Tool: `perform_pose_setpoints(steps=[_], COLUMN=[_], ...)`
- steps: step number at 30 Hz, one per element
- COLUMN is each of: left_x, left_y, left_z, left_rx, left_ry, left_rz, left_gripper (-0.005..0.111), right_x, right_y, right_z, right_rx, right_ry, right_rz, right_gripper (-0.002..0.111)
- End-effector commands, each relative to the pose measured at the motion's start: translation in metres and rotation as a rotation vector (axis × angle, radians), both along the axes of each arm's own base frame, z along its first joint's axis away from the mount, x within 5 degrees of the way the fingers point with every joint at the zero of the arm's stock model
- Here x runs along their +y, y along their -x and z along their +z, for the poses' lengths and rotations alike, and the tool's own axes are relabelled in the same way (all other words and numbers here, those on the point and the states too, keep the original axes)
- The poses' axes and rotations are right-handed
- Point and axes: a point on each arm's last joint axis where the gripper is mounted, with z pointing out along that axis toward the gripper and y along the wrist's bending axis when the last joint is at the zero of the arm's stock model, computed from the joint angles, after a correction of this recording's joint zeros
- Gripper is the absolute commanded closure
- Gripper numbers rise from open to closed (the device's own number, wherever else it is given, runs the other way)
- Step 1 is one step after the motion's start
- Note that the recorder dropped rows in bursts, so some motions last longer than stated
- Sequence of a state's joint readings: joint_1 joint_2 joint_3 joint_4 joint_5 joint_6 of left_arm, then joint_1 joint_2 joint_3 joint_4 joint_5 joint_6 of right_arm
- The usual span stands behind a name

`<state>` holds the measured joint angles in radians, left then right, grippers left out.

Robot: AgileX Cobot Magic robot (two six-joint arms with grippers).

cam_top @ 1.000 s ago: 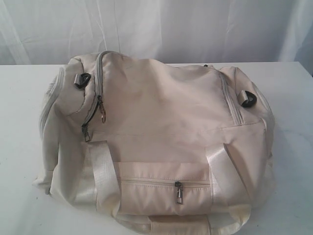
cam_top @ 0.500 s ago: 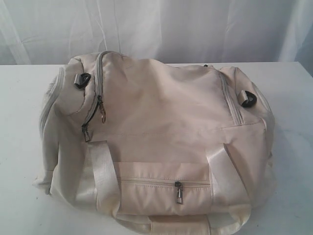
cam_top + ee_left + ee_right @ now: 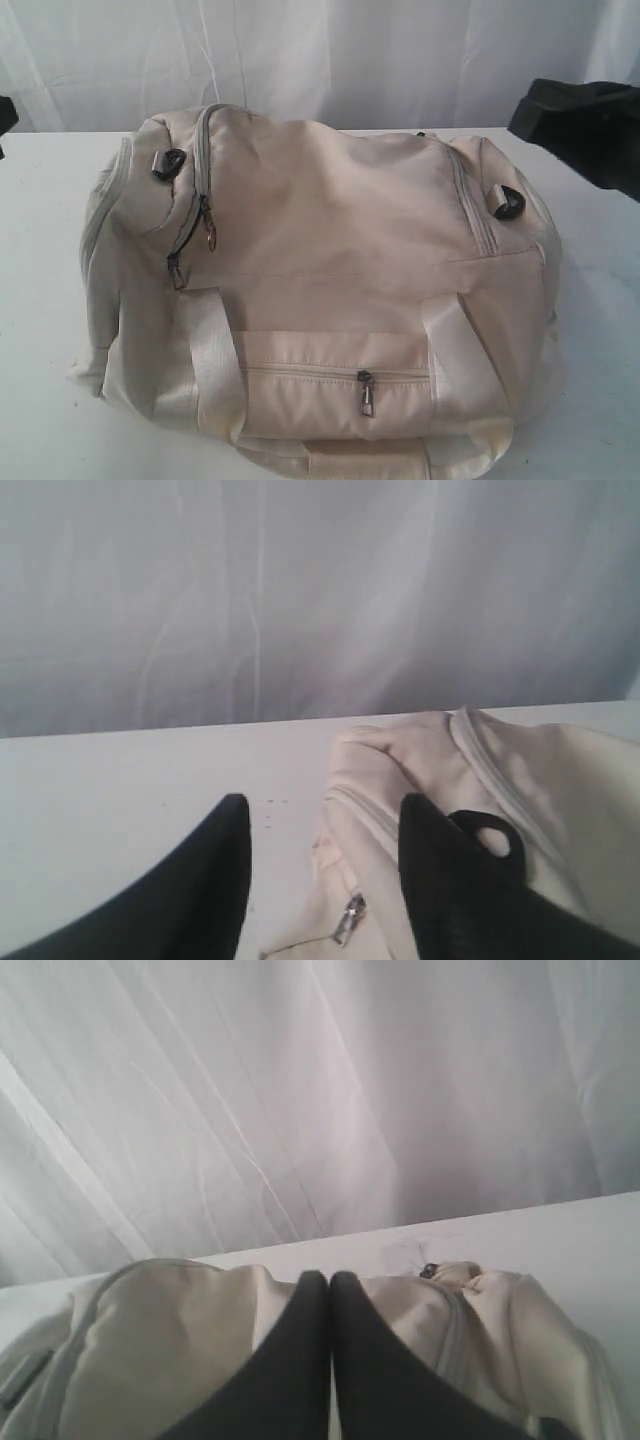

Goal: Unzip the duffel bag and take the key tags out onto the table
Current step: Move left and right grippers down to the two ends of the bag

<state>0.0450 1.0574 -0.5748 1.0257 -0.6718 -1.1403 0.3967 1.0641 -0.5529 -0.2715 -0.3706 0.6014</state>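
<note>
Centrally on the wide white counter [image 3: 40, 200] lies a large cream-beige fabric duffel bag [image 3: 330, 260], left hand [image 3: 325, 800] half open, right hand [image 3: 330, 1278] pinched closed, empty

Duffel bag [image 3: 330, 260] lies on the table [image 3: 40, 250]. Left gripper [image 3: 320, 815] off the bag's left end, right gripper [image 3: 330, 1282] off its right end.

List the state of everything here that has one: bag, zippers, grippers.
Bag: mostly closed, lying on the table.
Main zipper: open a little, a short gap shows.
Pocket zipper: zipped, no gap shows.
Left gripper: open, empty.
Right gripper: shut, holding nothing.
Key tags: not in view.
</note>
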Motion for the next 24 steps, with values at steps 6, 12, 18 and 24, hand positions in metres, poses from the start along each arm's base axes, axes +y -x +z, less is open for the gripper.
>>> perform_pose_setpoints(steps=[6, 12, 18, 24], left_x=[-0.009, -0.017, -0.018, -0.017], left_y=[-0.018, -0.018, -0.02, -0.02], left_z=[-0.019, -0.024, -0.029, -0.03], left_rx=[0.06, 0.07, 0.118, 0.122], left_ry=[0.053, 0.063, 0.087, 0.088], left_rz=[-0.108, -0.209, -0.222, -0.215], left_gripper=[0.056, 0.055, 0.036, 0.031], right_x=[0.007, 0.019, 0.024, 0.027], right_y=[-0.008, -0.008, -0.017, -0.026], right_z=[-0.026, -0.033, -0.032, -0.039], right_rx=[0.102, 0.073, 0.073, 0.111], right_ry=[0.225, 0.378, 0.391, 0.4], right_rz=[0.044, 0.135, 0.135, 0.133], right_gripper=[0.106, 0.091, 0.052, 0.025])
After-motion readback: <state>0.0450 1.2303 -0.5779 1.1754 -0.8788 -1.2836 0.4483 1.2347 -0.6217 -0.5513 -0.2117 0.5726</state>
